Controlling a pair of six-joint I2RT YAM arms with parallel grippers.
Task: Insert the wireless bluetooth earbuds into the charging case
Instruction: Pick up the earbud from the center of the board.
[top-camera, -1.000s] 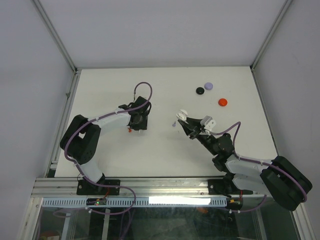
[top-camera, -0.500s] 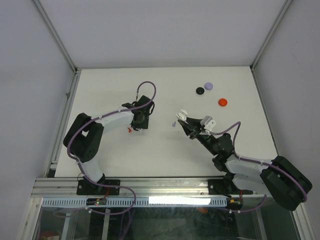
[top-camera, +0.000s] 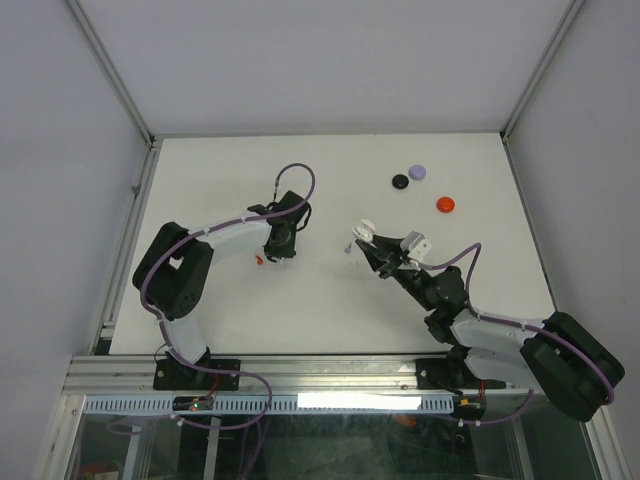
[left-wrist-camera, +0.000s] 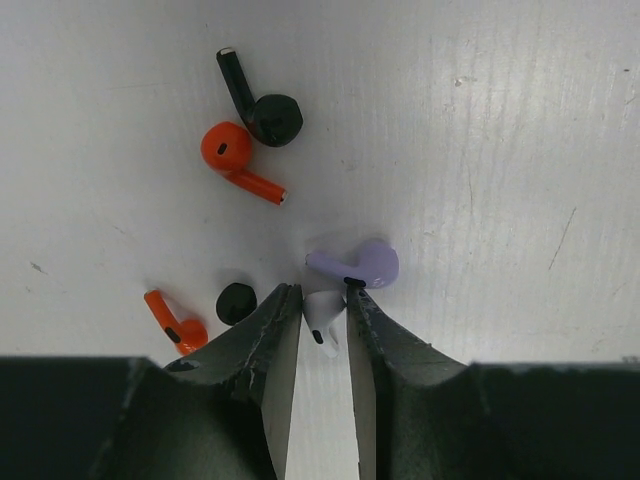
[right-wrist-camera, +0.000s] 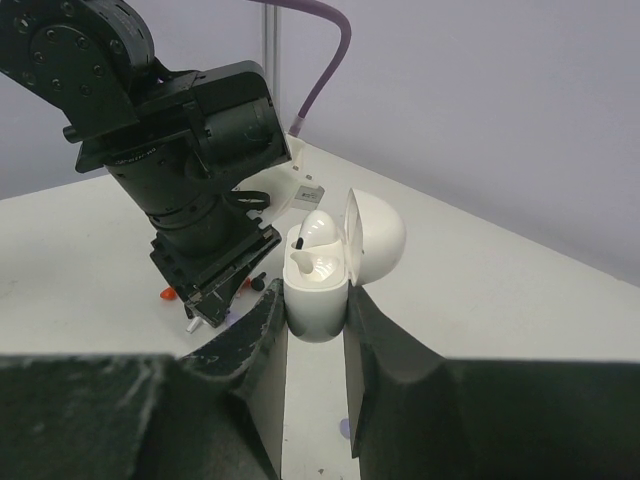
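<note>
White earbud (left-wrist-camera: 322, 312) pinched between narrow left fingers (left-wrist-camera: 268, 345) on tabletop (left-wrist-camera: 500, 150) | purple earbud (left-wrist-camera: 358, 265) just beside | right fingers (right-wrist-camera: 255, 345) clamping open white charging case (right-wrist-camera: 320, 285)

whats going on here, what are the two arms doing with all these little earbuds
The arms are loading earbuds into a charging case. The left gripper is down on the table, pinching a white earbud at the edge of a loose cluster of other earbuds. The right gripper holds the white case upright with its lid open; a white bud already sits inside.
</note>
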